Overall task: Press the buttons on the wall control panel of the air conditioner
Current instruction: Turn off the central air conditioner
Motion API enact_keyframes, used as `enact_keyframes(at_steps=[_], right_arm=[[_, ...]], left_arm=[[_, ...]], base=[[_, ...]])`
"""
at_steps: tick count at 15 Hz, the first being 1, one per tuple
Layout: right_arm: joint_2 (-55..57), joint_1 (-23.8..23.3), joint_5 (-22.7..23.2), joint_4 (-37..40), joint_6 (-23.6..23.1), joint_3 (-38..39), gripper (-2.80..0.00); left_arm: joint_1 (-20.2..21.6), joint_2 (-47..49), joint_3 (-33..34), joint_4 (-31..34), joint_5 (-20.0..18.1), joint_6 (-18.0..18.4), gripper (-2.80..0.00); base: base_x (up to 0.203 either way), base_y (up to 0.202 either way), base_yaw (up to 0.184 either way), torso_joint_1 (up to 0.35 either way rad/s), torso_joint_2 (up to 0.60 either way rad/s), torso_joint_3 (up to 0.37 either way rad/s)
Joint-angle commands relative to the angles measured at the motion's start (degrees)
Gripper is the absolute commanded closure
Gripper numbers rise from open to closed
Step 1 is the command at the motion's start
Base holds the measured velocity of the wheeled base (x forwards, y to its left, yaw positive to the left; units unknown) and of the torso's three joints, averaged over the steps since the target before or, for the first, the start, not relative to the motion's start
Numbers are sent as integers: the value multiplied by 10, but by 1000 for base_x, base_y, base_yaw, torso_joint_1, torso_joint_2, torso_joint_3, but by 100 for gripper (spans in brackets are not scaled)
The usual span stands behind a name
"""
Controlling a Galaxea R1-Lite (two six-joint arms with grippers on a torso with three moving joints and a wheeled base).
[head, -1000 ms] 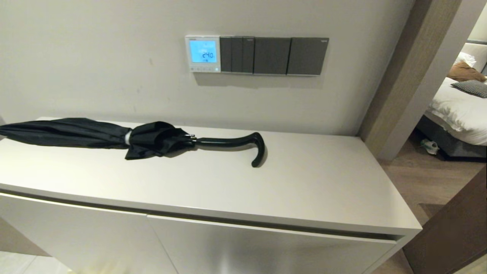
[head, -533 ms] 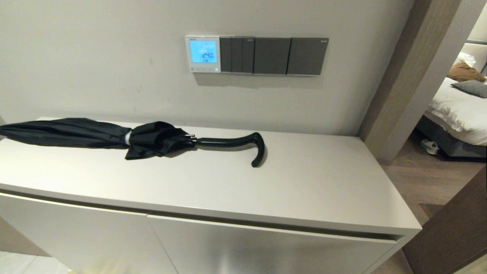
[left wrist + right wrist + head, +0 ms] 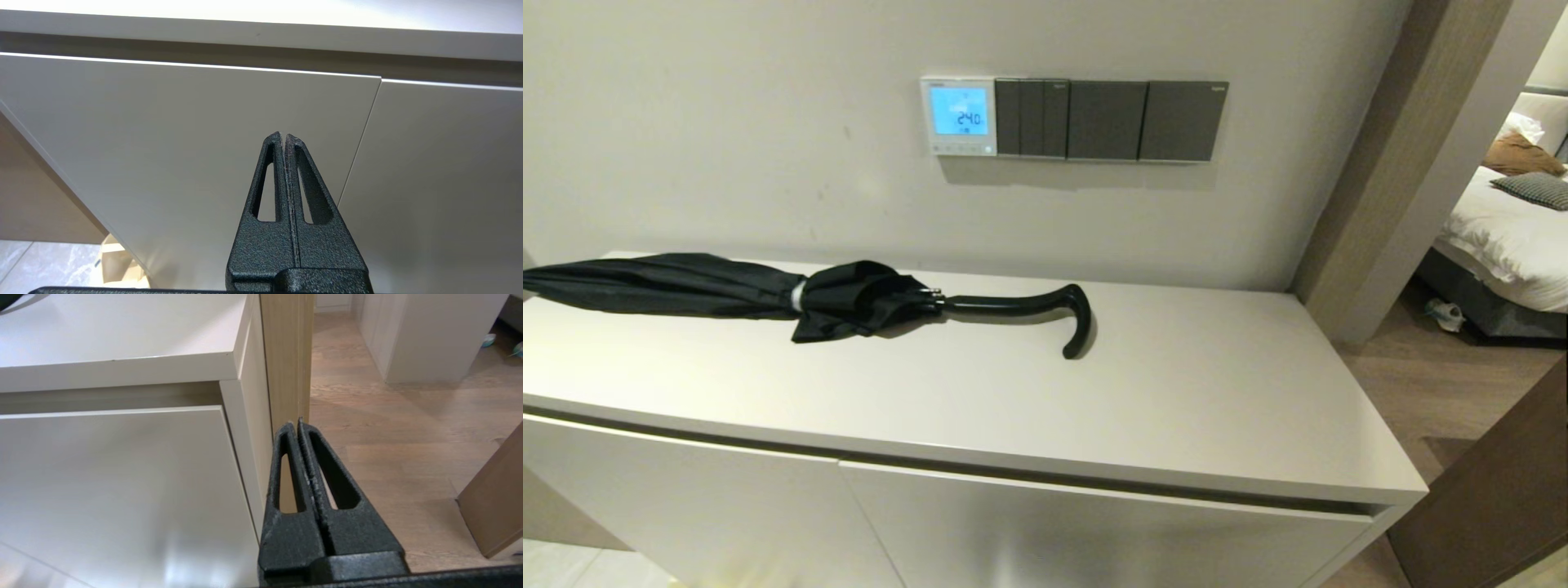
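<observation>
Black grippers point(image 3: 284, 134) point(image 3: 295, 424) only wrist-visible.

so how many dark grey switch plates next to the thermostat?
3, in a row right of the thermostat: left plate split into narrow rockers, middle plate, right plate.

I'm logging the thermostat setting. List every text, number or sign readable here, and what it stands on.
"24.0": dark digits on the lit blue screen of the wall control panel.
Small grey mark on the panel's top edge: too small to read.
Marks on the buttons: too small.
Tiny logos on the grey switch plates: unreadable.
</observation>
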Motion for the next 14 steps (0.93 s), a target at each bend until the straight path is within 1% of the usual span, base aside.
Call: enact_keyframes(at_steps=[1,14], right_arm=[[0,0,0,0,0,2,0],[0,0,0,0,0,2,0]], left_arm=[[0,1,2,0,0,0,0],[-2,0,3,-2,-2,-2,0]], base=[[0,0,0,0,0,0],[0,0,0,0,0,0]])
